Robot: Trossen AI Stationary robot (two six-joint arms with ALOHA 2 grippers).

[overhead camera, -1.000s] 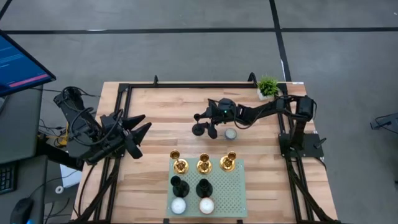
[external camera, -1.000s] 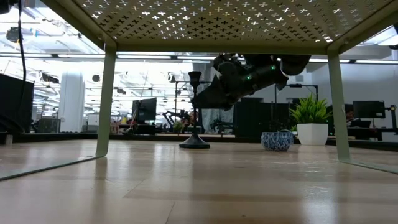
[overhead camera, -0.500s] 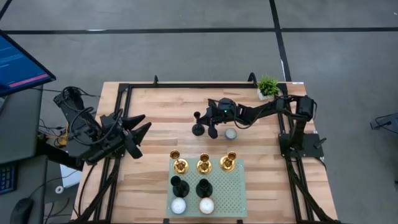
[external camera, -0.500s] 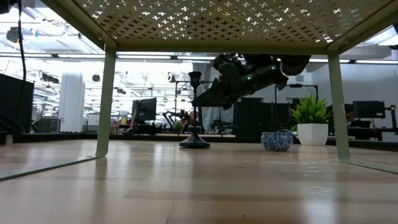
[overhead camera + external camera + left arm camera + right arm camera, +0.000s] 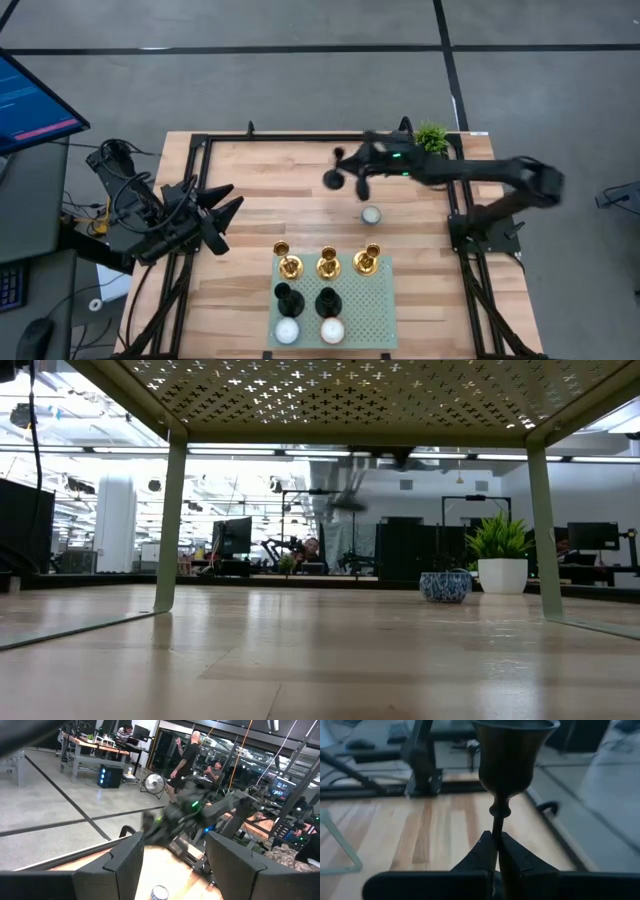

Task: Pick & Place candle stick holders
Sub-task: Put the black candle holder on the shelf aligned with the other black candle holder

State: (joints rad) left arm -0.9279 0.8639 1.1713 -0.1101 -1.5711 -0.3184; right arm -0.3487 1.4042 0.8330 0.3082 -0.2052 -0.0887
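We see wood tabletop (image 5: 250,200), green perforated rack (image 5: 385,300) at near edge. On rack: three gold holders (image 5: 328,264), two black holders (image 5: 305,300), two white balls (image 5: 309,330). Left pincer (image 5: 228,204) waits over tabletop's left side, fingers spread wide, empty. Right pincer (image 5: 496,851) clamps narrow on stem of sixth holder (image 5: 512,755), lifted above far tabletop near plant (image 5: 431,138). Small patterned cup (image 5: 371,214) sits mid-tabletop.

Bare worktop (image 5: 250,190) lies open between the two arms. The small cup (image 5: 371,214) stands alone mid-table. At the near edge, the perforated rack (image 5: 380,310) is crowded with candle holders (image 5: 327,264). The potted plant (image 5: 431,139) blocks the far right corner.
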